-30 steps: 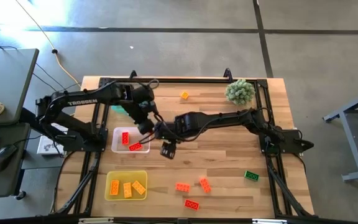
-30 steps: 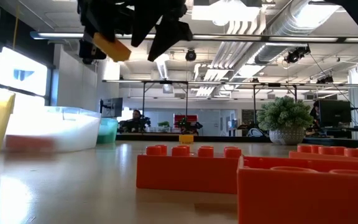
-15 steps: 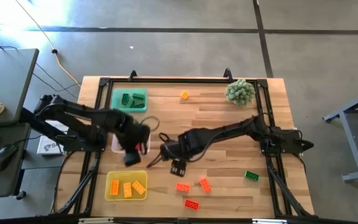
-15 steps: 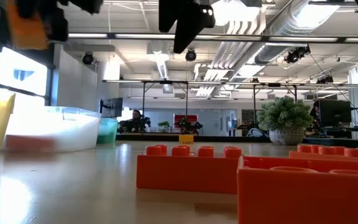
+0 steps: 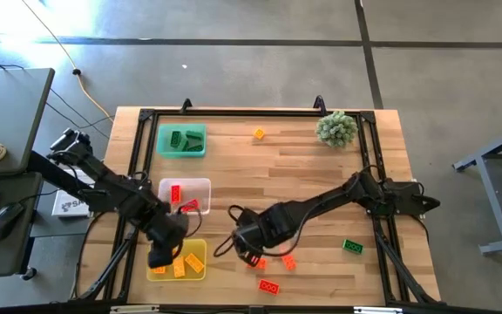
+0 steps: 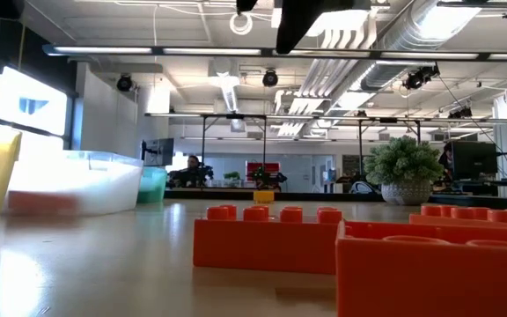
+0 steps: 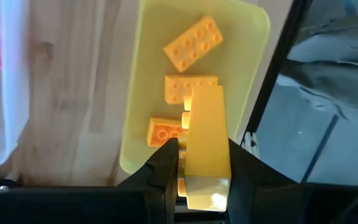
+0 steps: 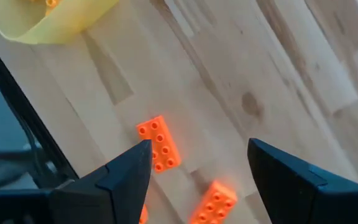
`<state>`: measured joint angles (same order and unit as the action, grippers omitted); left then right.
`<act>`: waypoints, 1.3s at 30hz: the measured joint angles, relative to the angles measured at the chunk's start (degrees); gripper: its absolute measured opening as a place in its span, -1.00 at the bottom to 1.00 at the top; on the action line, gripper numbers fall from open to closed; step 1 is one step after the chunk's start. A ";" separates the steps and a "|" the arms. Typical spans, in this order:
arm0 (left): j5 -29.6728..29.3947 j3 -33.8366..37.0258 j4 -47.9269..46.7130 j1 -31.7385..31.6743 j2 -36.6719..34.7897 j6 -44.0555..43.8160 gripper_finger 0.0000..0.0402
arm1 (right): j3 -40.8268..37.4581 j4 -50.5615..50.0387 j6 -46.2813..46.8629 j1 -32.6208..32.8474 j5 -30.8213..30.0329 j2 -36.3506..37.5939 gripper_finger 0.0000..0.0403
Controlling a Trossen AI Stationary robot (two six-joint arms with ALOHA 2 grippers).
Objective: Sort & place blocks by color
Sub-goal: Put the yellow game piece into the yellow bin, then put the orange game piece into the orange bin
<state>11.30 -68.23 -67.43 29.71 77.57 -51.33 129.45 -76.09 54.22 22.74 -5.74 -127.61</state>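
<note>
The pale wooden slat table has a dark metal frame along its edges, and its middle lies open between the trays on the left side and the loose bricks near the front edge. Along the left side stand three square plastic trays: a green tray with green bricks at the back, a clear tray with red bricks in the middle, and a glossy yellow tray at the front corner, close to the frame rail.

The left gripper hangs over the yellow tray, its dark fingers pinched onto a smooth orange-yellow studded brick held on end. Three more orange-yellow blocks lie flat in the tray below it.

The right gripper hovers above bare wood near the front edge, its fingers spread wide and holding nothing. Under it lie two orange studded bricks, apart from each other. A red brick and a green brick rest farther along the front. A spiky pale green plant stands at the far right corner, and one orange-yellow brick sits alone near the back edge.
</note>
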 joint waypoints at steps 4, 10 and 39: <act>-1.50 0.00 1.46 3.81 0.00 -0.98 -0.64 | 0.00 -0.12 6.79 2.11 -2.27 0.00 0.25; -4.78 0.00 1.87 8.03 0.95 -0.60 -0.63 | -0.01 -2.48 17.21 5.27 -7.21 -0.44 0.25; -12.21 0.00 6.15 11.57 3.36 -0.57 -0.02 | -12.93 -1.82 44.21 15.28 -5.75 -0.74 0.25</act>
<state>-0.91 -68.23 -61.28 41.28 80.93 -51.90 116.52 -77.91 98.43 38.02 -11.48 -128.35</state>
